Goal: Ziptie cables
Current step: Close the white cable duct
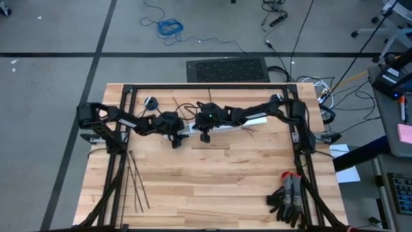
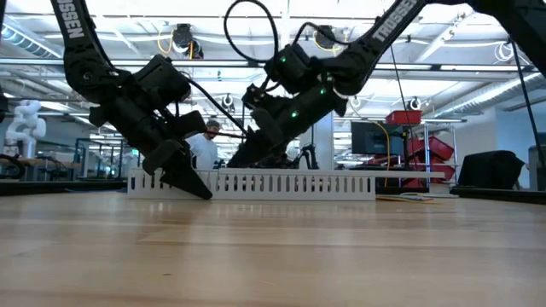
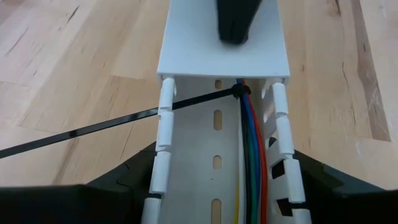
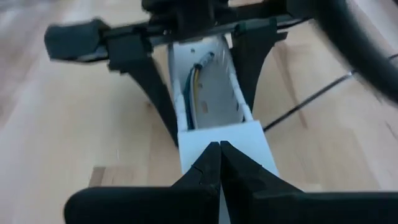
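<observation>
left wrist view: the cables (image 3: pixel 252 155), a bundle of blue, green, red and yellow wires, lie along one wall inside the white slotted duct (image 3: pixel 217 155). a black ziptie (image 3: pixel 112 124) is already looped round them at its head, its long tail running out through a slot and away over the desk (image 3: pixel 74 43). the left claw (image 3: pixel 217 208) is spread partway with a finger on either outer wall of the duct, seemingly pinching it to steady the channel. the right claw (image 4: pixel 219 163) is pressed together with nothing between its tips, which are moving over the duct's solid lid (image 4: pixel 227 146). so the duct looks held at one place so the tie's tail can be pulled tight without the channel sliding. in the high view both arms meet at the duct near the desk's middle, and the spare zipties (image 1: pixel 136 183) lie well apart by the left edge, out of the working area.
</observation>
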You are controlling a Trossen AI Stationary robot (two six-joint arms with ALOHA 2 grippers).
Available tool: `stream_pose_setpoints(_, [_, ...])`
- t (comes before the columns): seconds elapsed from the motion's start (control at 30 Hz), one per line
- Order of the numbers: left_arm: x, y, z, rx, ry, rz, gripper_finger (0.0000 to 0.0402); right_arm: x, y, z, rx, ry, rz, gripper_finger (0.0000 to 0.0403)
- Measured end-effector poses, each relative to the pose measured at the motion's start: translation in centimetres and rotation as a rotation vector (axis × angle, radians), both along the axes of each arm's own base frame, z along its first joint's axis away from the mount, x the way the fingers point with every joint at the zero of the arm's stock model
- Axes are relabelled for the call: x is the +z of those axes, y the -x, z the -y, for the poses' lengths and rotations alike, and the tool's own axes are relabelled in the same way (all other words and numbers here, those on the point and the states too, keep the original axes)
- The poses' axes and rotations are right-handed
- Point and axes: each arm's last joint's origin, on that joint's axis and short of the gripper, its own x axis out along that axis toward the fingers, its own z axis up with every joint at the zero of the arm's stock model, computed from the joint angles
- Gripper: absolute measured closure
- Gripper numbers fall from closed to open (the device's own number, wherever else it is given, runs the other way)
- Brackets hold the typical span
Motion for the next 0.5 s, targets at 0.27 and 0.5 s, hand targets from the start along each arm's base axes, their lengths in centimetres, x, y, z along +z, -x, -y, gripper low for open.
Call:
stream_pose_setpoints(0.27, [0.0, 0.0, 0.0, -0.004, 0.001, 0.001, 0.0157, -1.4, -1.2, -0.4, 0.024, -0.050, 0.105, 0.0403])
stream_pose_setpoints(0.5, [0.0, -0.1, 0.1, -0.013, 0.012, 0.006, 0.0157, 3.8, -0.4, -2.8, 0.037, 0.152, 0.126, 0.0403])
